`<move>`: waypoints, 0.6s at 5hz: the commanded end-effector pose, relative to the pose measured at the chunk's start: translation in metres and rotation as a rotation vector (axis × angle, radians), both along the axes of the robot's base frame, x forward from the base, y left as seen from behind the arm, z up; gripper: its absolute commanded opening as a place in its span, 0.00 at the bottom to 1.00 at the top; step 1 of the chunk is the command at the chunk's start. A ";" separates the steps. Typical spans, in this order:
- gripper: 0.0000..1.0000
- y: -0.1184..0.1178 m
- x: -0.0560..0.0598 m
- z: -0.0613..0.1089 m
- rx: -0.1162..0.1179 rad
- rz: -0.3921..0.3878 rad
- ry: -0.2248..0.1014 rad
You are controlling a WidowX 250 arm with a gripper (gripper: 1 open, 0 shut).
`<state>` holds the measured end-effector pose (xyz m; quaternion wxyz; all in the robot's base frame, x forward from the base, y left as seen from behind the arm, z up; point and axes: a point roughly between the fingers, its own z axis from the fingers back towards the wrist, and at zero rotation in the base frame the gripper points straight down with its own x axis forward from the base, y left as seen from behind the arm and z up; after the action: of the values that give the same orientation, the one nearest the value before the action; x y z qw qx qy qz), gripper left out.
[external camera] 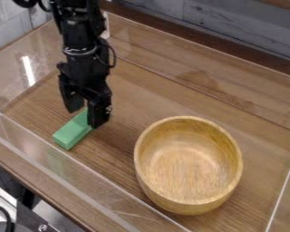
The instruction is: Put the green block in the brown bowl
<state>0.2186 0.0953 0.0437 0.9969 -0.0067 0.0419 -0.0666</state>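
Note:
The green block (pixel 72 135) lies flat on the wooden table, left of centre, its far end hidden behind my fingers. My black gripper (pixel 83 113) points straight down over that far end, open, with one finger (pixel 99 114) on the right side of the block and the other on the left. Whether the fingertips touch the table or the block, I cannot tell. The brown bowl (pixel 188 164) sits to the right near the front, wide and deep, with nothing in it.
A clear plastic wall (pixel 62 172) runs along the table's front and left edges. A grey plank wall (pixel 220 23) stands behind the table. Bare wood (pixel 196 82) stretches between the block and the back edge.

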 end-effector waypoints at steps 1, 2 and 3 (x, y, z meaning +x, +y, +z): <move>1.00 0.007 0.009 0.007 0.012 0.017 -0.038; 1.00 0.008 0.011 0.006 0.009 0.020 -0.037; 1.00 0.008 0.013 0.006 0.005 0.024 -0.036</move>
<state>0.2223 0.0973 0.0386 0.9971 -0.0141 0.0469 -0.0588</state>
